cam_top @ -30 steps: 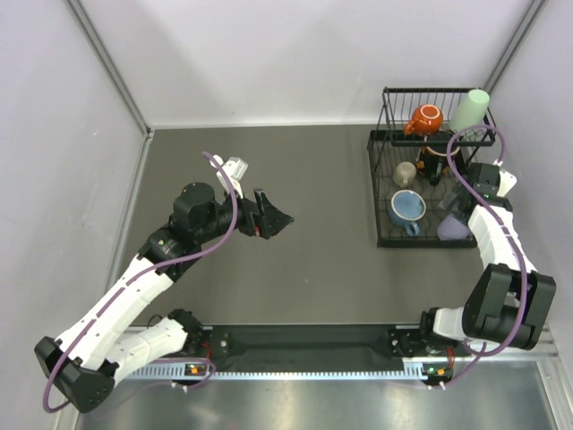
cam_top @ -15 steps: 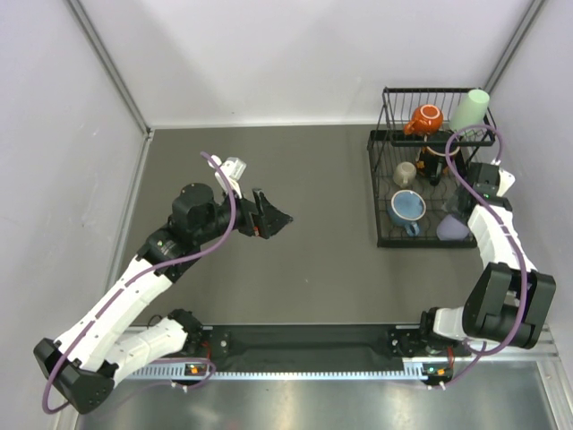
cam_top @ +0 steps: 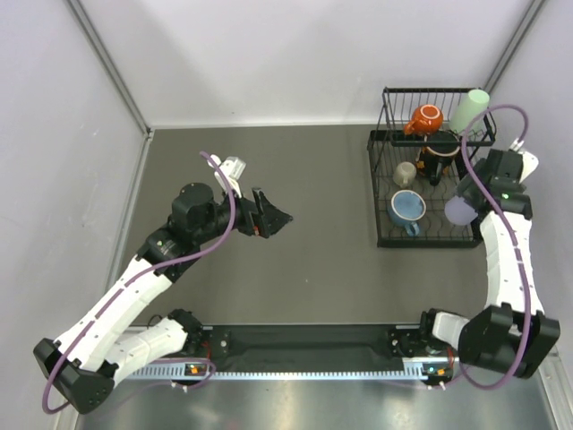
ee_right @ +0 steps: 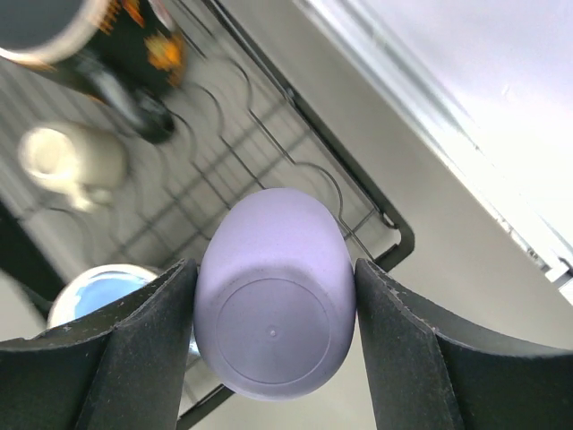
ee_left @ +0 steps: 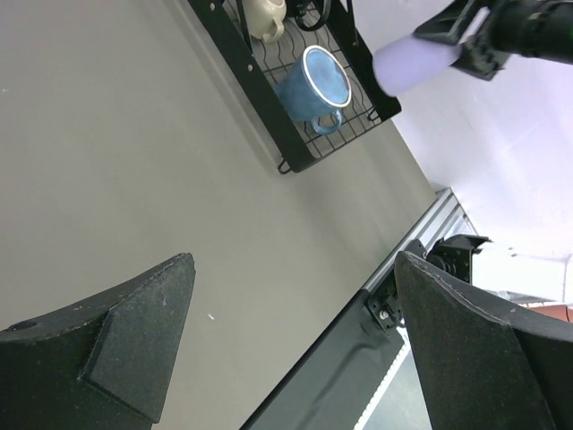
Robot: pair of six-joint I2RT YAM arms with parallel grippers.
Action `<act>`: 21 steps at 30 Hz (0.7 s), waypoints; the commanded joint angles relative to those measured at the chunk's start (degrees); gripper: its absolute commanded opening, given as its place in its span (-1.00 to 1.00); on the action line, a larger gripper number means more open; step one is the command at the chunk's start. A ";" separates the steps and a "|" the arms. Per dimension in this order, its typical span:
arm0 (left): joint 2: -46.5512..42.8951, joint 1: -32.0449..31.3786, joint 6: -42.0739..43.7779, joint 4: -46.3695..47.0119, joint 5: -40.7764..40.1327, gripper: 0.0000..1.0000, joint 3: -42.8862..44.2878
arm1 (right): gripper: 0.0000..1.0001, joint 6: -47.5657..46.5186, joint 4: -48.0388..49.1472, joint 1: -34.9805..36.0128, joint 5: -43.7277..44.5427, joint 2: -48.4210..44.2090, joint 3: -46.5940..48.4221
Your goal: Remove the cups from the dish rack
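Your left arm stretches forward and toward the middle, and your left gripper (cam_top: 276, 215) has its fingers spread wide with nothing between them. Your right arm rises steeply on its own side, and your right gripper (ee_right: 273, 327) clamps the lavender tumbler (cam_top: 459, 211) from both sides.

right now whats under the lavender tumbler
Wire floor of the dish rack, near its corner; the lavender tumbler, held by the right gripper, covers the patch directly below.

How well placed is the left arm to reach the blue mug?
Probably yes, at a stretch: the left gripper is open, bare table lies between it and the rack, and the blue mug sits uncovered. The right gripper, with the purple cup, is off to the side.
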 commanded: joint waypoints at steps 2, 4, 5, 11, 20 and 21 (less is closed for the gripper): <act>-0.22 0.04 -0.20 1.42 0.63 0.96 3.11 | -1.00 0.72 -4.03 -0.64 -0.78 -4.90 6.68; -0.13 0.05 -0.47 1.42 0.89 0.96 3.28 | -1.00 0.99 -5.43 -0.64 -2.10 -6.57 8.35; 0.04 0.05 -0.56 1.42 1.24 0.96 3.46 | -1.00 1.16 -5.61 -0.64 -2.89 -7.18 8.79; 0.48 0.05 -0.91 1.50 3.09 0.94 4.42 | -1.00 3.17 -4.82 -0.55 -21.23 -10.79 10.29; 1.71 0.05 -4.95 5.80 8.27 0.92 4.25 | -1.00 18.01 14.04 5.23 -52.73 -17.99 -2.00; 1.89 0.05 -6.26 6.77 8.89 0.92 3.99 | -1.00 19.26 15.82 7.08 -52.30 -18.87 -4.36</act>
